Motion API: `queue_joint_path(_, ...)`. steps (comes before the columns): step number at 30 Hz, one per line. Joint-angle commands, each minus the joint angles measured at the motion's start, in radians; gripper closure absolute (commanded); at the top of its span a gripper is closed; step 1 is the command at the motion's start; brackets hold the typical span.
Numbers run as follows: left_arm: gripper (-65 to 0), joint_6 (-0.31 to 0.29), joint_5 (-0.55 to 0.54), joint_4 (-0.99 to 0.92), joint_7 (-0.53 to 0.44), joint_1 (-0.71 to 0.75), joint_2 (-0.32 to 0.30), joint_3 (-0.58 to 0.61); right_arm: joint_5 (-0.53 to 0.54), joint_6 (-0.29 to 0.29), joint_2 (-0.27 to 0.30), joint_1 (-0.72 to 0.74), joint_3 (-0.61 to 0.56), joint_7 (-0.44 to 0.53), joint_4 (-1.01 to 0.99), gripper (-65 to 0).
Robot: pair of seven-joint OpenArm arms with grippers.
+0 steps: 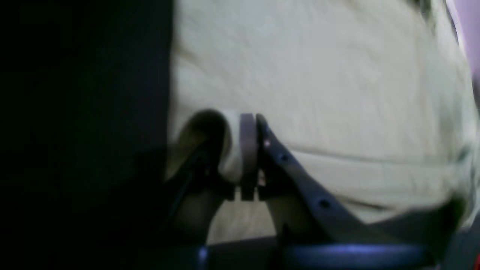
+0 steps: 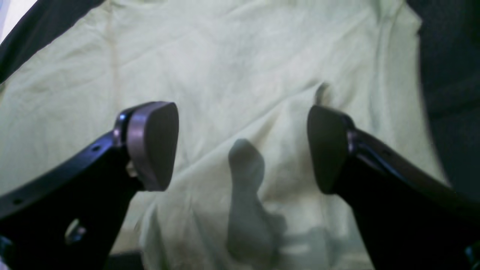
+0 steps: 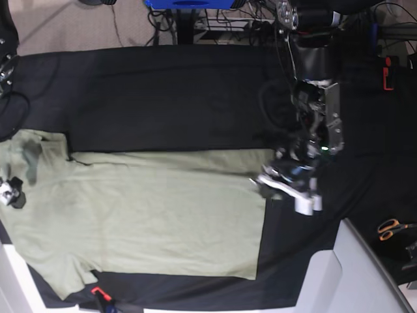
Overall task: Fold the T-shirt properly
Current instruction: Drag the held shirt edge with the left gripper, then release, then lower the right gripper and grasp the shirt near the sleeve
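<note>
Pinching a fold of the T-shirt [image 1: 318, 93] near its hem, the left gripper [image 1: 247, 150] in the left wrist view has its jaws pressed together on the pale green cloth, about to let go of this edge, which has been carried over the body of the shirt; the black table cover [image 1: 75, 112] fills the dark side of that view. In the right wrist view the right gripper [image 2: 242, 146] hangs above the shirt with its jaws wide apart, holding nothing, the wrinkled cloth lying loose between and below the pads [image 2: 152, 144]. In the base view the shirt lies partly folded across the table cover, neck end toward the right arm's side and hem toward the left arm, which bends down over the hem's upper corner.
</note>
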Motion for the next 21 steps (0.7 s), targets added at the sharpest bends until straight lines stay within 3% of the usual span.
queue_joint_path(1,-6.7,-0.005,-0.042,0.056,-0.028,-0.018,-0.007,-0.033,0.019,0.008,0.027,-0.005,0.005,0.034,0.052,-50.9)
queue_joint_path(3,-19.9,-0.008,-0.132,0.150,-0.022,0.037,-0.013,-0.098,0.020,0.008,0.018,-0.064,0.008,0.023,0.159,-50.9)
queue_joint_path(5,-29.1,-0.008,-0.220,0.264,-0.021,0.114,-0.026,-0.136,0.020,0.008,-0.023,-0.145,0.062,-0.034,0.285,-50.9)
queue_joint_path(8,-36.7,-0.008,-0.312,0.376,-0.022,0.261,-0.085,-0.105,0.020,0.008,-0.132,-0.255,0.228,-0.177,0.510,-51.0)
queue_joint_path(11,-37.8,-0.008,-0.313,0.383,-0.025,0.333,-0.139,-0.009,0.019,0.011,-0.223,-0.324,0.305,-0.264,0.642,-51.2)
queue_joint_path(16,-37.7,-0.008,-0.313,0.383,-0.027,0.419,-0.170,0.028,0.019,0.011,-0.316,-0.360,0.354,-0.293,0.635,-51.0)
queue_joint_path(21,-37.5,-0.008,-0.313,0.383,-0.027,0.511,-0.210,0.034,0.019,0.016,-0.309,-0.304,0.403,-0.273,0.447,-51.0)
